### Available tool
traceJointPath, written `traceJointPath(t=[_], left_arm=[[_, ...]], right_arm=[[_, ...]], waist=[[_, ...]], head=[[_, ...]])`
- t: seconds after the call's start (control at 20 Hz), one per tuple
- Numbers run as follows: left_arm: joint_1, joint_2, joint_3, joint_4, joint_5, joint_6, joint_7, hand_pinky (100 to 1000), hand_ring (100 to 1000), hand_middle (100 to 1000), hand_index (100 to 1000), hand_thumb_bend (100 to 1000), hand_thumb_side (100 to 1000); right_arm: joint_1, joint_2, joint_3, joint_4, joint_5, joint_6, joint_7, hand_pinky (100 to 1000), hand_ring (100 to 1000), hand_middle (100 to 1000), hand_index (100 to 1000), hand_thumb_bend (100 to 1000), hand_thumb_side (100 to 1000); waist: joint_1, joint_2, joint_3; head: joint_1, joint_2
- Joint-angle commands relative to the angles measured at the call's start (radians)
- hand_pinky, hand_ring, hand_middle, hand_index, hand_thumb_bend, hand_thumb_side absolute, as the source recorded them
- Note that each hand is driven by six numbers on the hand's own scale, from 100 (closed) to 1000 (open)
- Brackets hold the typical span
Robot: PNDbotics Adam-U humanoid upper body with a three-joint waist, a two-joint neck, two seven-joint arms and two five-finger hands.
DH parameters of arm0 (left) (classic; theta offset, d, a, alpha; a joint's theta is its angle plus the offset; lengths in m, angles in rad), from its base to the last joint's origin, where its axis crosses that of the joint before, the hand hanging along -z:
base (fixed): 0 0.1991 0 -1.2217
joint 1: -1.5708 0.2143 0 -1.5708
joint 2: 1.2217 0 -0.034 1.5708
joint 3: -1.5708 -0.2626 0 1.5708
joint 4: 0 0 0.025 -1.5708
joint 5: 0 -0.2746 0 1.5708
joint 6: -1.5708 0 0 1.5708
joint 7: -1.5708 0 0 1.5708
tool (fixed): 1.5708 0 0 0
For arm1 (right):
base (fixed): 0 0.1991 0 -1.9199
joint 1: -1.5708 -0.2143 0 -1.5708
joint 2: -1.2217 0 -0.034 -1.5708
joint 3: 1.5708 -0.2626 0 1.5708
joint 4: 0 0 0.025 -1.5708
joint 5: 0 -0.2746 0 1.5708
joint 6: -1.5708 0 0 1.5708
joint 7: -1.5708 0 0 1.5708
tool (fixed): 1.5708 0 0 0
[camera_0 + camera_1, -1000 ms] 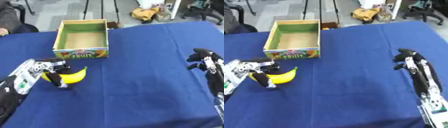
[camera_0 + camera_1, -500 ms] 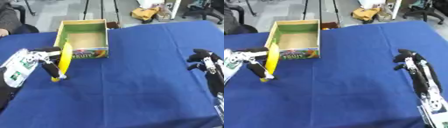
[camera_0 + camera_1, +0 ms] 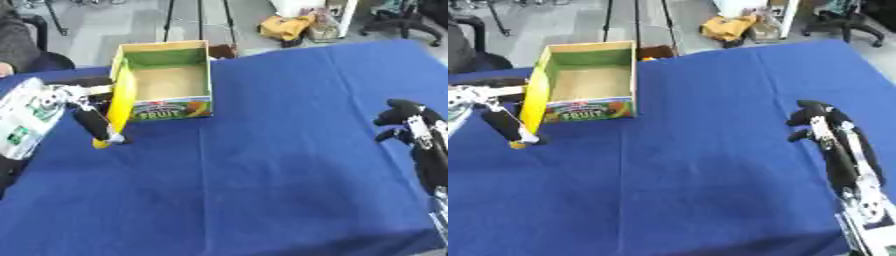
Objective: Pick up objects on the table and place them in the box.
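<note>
My left hand [image 3: 83, 107] is shut on a yellow banana [image 3: 121, 102], which hangs nearly upright above the blue table, just left of the box. The cardboard fruit box [image 3: 166, 75] stands open at the back left, its brown floor bare. My right hand [image 3: 404, 117] hovers at the right side over the cloth, fingers curled and holding nothing.
The blue tablecloth [image 3: 262, 175] covers the whole work area. Beyond the far edge are tripod legs, a yellow-brown bundle [image 3: 289, 25] on the floor and office chairs. A dark chair [image 3: 35, 50] sits at the back left.
My left hand has lifted the banana off the cloth and carried it up toward the box's left wall, turning it upright. The right hand has stayed put.
</note>
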Motion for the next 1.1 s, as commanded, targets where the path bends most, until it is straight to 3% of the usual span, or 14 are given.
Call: traceJointPath(t=[0.05,0.75,0.8,0.85,1.1], left_arm=[[-0.039,0.04,0.027,0.026,-0.026,-0.018,0.002,473,388,316,429,502,100],[-0.117,0.075,0.128,0.225,-0.15,-0.125,0.056,505,404,320,431,513,100],[-0.12,0.079,0.132,0.228,-0.16,-0.134,0.063,507,404,320,431,513,100],[-0.123,0.084,0.14,0.233,-0.172,-0.138,0.071,507,405,320,430,514,100],[-0.137,0.096,0.178,0.26,-0.206,-0.129,0.123,510,418,319,425,518,100]], right_arm=[[-0.008,-0.027,-0.001,-0.007,-0.002,-0.001,0.005,491,641,586,768,100,727],[-0.009,-0.048,0.001,-0.002,0.009,-0.003,0.009,490,642,584,767,100,733],[-0.009,-0.049,0.0,-0.002,0.01,-0.004,0.007,490,642,586,767,100,782],[-0.01,-0.052,-0.002,-0.002,0.013,-0.004,0.005,490,642,584,767,100,734],[-0.02,-0.055,-0.007,-0.006,0.017,-0.006,0.001,490,642,583,766,100,735]], waist=[[0.004,-0.013,-0.006],[0.086,0.006,-0.1],[0.091,0.009,-0.105],[0.097,0.013,-0.111],[0.123,0.037,-0.142]], head=[[0.008,-0.013],[0.051,-0.075],[0.054,-0.079],[0.057,-0.086],[0.07,-0.118]])
